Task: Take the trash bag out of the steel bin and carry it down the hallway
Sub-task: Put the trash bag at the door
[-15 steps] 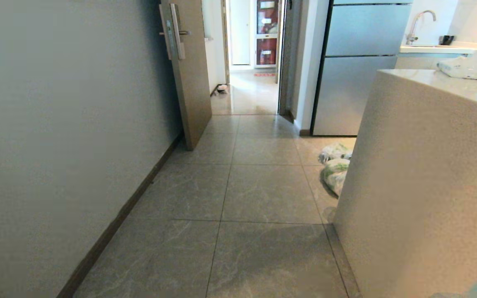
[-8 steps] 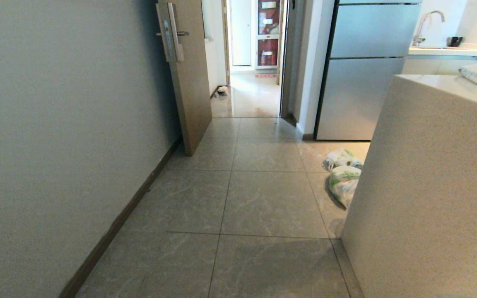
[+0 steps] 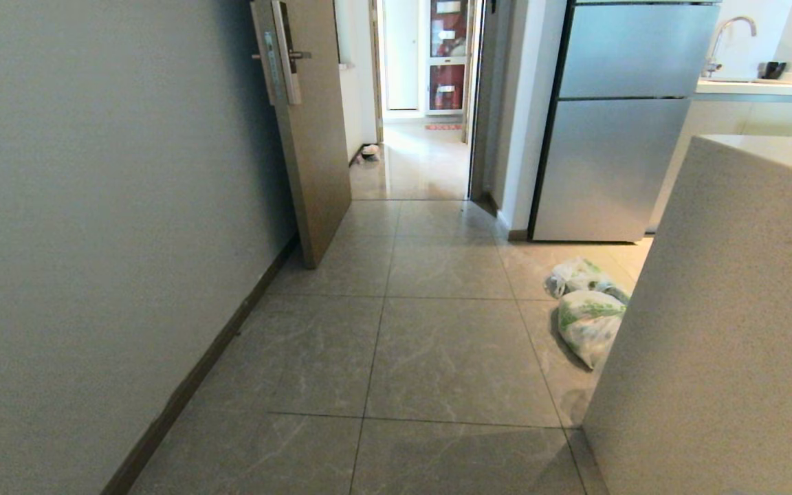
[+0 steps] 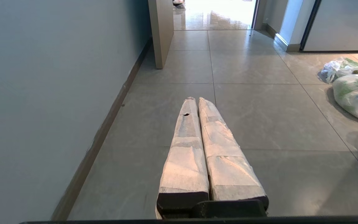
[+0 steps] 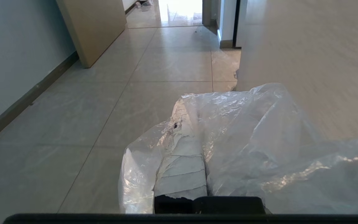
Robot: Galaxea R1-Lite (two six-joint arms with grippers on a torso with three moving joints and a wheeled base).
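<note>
- Since the earlier frame the whole head view has slid: white bags with green print (image 3: 588, 330) and speckled bench (image 3: 726, 309) sit farther right.
- Right pincer (image 5: 194, 124), lower centre of its wrist view, is clamped on the thin clear trash bag (image 5: 259, 137).
- Left pincer (image 4: 196, 99), lower centre, is closed and empty.
- Glossy beige hallway (image 3: 416, 161) shows upper centre.

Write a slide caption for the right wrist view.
Right gripper shut on clear trash bag, facing the hallway.

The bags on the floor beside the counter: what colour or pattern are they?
White with green print, the bags show best in the head view, lying on grey tiles against the counter.
</note>
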